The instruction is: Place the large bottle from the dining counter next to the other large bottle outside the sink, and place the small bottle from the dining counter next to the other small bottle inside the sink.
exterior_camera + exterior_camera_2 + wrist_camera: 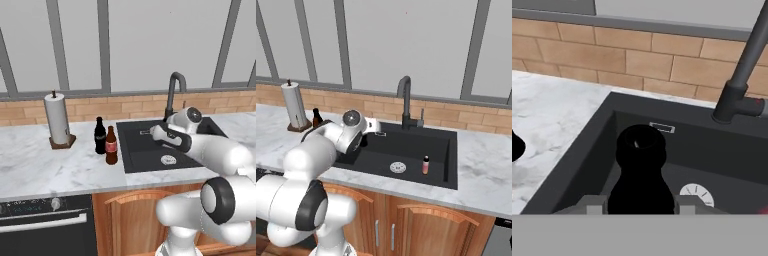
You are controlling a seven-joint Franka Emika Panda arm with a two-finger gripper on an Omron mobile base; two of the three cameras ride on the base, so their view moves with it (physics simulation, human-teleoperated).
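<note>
Small bottle [641, 175] between hand [641, 204] fingers

A white robot arm [220, 155] of smooth, rounded, glossy segments, seen in a rendered kitchen; dark grey to black bands ring its joints, with a broad black collar on the bulky near segment; a round dark cap with a pale centre closes the far wrist joint; its two-finger gripper [641, 205] ends in small grey finger tips [593, 205]; no cables or markings are visible.
</note>
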